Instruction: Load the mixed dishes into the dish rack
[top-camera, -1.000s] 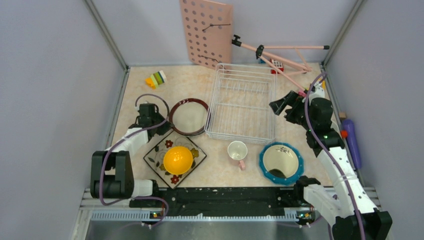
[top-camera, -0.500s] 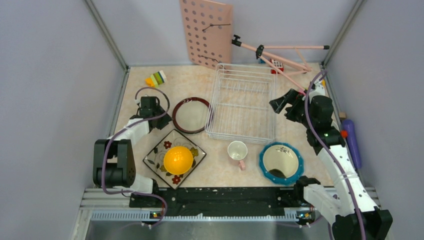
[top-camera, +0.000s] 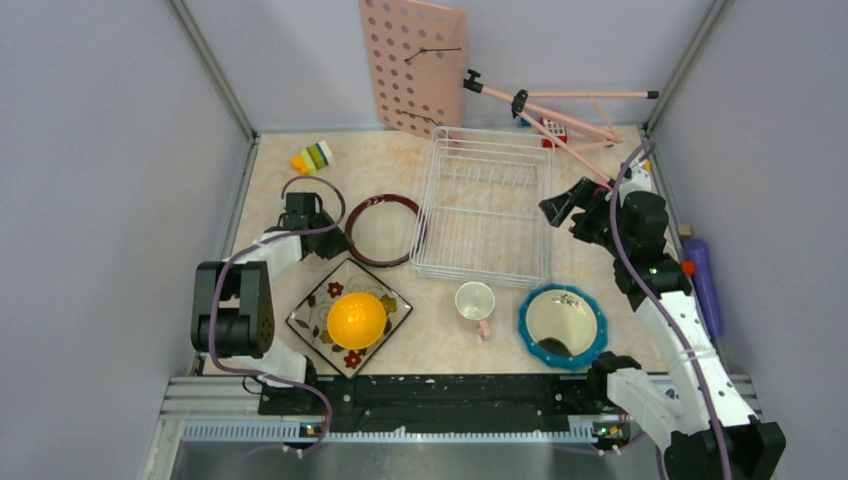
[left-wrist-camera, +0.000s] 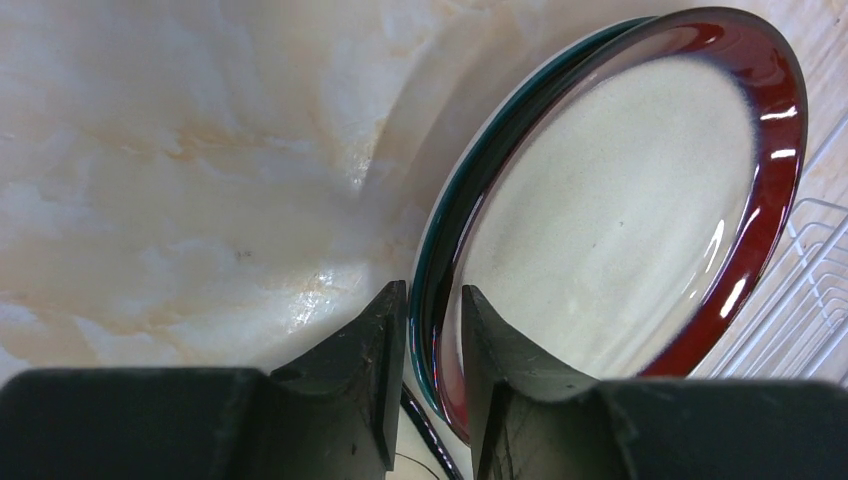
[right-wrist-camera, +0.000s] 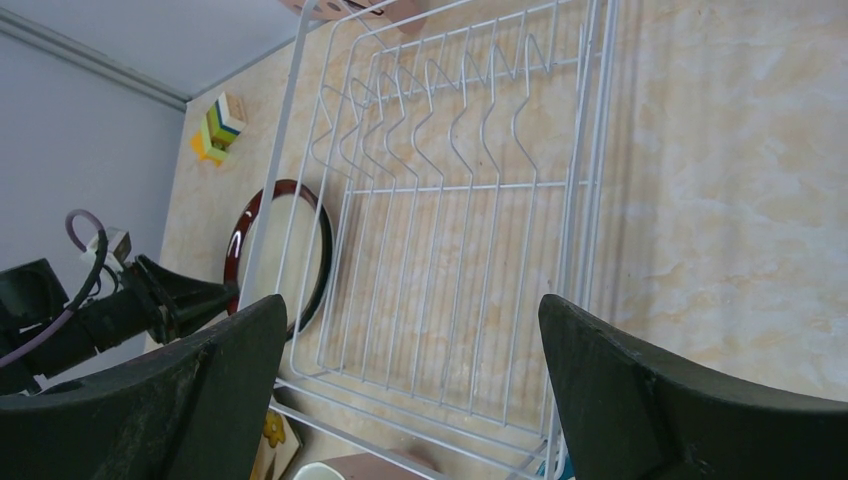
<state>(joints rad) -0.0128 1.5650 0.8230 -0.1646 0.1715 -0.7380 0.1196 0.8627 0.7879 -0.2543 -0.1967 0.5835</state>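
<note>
**A:** Five dishes show on the counter (top-camera: 380, 170), and none is in the dish rack (top-camera: 483, 276) yet. Which one are we working on?

**B:** The brown-rimmed round plate (top-camera: 381, 229). It sits just left of the rack, right up by the wire wall, though we cannot tell whether it touches. Our left claw (left-wrist-camera: 432, 293) is part open around its outer rim, one finger under it and one on the cream face.

**A:** Why the rim?

**B:** We judge that a flat plate offers no other hold. Pinching the edge should let us tip it upright for the prongs. From the wrist it looks tilted, with a shadow beneath.

**A:** And how do our arms stand?

**B:** The left arm reaches forward and low, with its wrist turned toward the rack. The right arm is raised at the rack's right side. Our right claw (right-wrist-camera: 408, 305) gapes wide and empty, pointing across the wires.

**A:** And the rest?

**B:** The yellow-orange bowl (top-camera: 356, 318) rests on the square floral plate (top-camera: 312, 318) near our left base. The pink cup (top-camera: 475, 300) and the teal white-dotted dish (top-camera: 562, 322) lie on the counter in front of the rack.
</note>
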